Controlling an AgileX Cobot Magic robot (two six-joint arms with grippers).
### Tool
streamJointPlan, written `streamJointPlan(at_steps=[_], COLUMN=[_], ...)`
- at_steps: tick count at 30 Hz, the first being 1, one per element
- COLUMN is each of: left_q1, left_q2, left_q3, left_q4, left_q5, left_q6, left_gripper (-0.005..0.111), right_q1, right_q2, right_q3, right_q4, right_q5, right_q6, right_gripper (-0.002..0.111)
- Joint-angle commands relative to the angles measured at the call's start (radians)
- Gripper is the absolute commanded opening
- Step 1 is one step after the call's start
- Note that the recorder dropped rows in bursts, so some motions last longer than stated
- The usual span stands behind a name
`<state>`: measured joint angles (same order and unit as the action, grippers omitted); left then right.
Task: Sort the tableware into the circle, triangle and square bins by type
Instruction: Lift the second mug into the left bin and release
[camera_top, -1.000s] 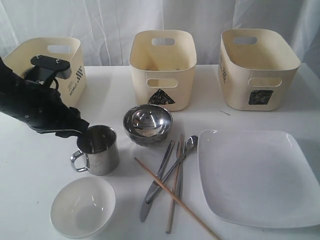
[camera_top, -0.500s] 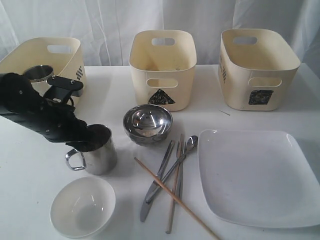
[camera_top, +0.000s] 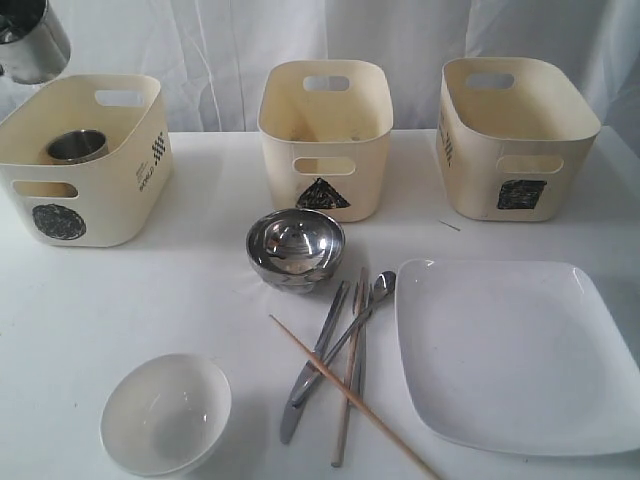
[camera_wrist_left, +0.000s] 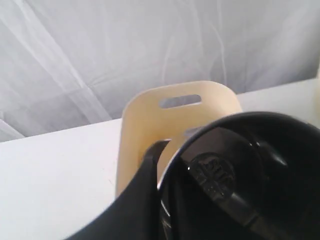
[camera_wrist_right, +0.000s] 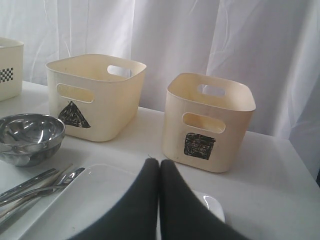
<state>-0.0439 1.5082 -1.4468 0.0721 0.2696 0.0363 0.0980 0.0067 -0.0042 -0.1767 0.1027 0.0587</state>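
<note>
A steel mug (camera_top: 32, 40) hangs high at the exterior view's top left corner, above the circle bin (camera_top: 85, 165). My left gripper (camera_wrist_left: 170, 160) is shut on that mug's (camera_wrist_left: 240, 150) wall, one finger (camera_wrist_left: 150, 172) outside the rim. The arm is outside the exterior view. A second steel mug (camera_top: 75, 147) stands inside the circle bin. On the table lie the steel bowl (camera_top: 295, 248), white bowl (camera_top: 165, 412), steel cutlery (camera_top: 335, 345), wooden chopsticks (camera_top: 350, 395) and white square plate (camera_top: 515, 350). My right gripper (camera_wrist_right: 159, 162) is shut and empty over the plate (camera_wrist_right: 90, 200).
The triangle bin (camera_top: 325, 135) stands at the back middle and the square bin (camera_top: 515, 135) at the back right. White curtain hangs behind the table. In the left wrist view a cream bin (camera_wrist_left: 170, 117) shows beyond the mug.
The left arm closed on the mug by the white bowl and lifted it up and to the left, out of most of the exterior view. Everything else stayed put.
</note>
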Motion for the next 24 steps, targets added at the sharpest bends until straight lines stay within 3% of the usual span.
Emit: streamJointPlan(at_steps=[1,10,20,24], left_q1=[0.028,0.038,0.045,0.044], left_q2=[0.15,0.445,0.572,0.575], left_q3=[-0.092,-0.264,-0.352,-0.352], left_q4=[-0.019,-0.011,0.052,0.052], left_q5=[-0.059,-0.12,-0.119,-0.101], left_q6=[-0.018,-0.012,-0.01,-0.004], left_gripper=[0.0,0.0,0.0,0.018], right_q1=[0.001,0.001,0.001,0.001], right_q2=[-0.007,-0.007,-0.007,-0.007], right_q3=[0.004,0.004,0.004,0.004], right_q4=[0.0,0.0,0.0,0.0], right_q5=[0.007,0.007,0.007,0.007], right_q6=[0.004,0.004,0.004,0.004], right_gripper=[0.0,0.0,0.0,0.0])
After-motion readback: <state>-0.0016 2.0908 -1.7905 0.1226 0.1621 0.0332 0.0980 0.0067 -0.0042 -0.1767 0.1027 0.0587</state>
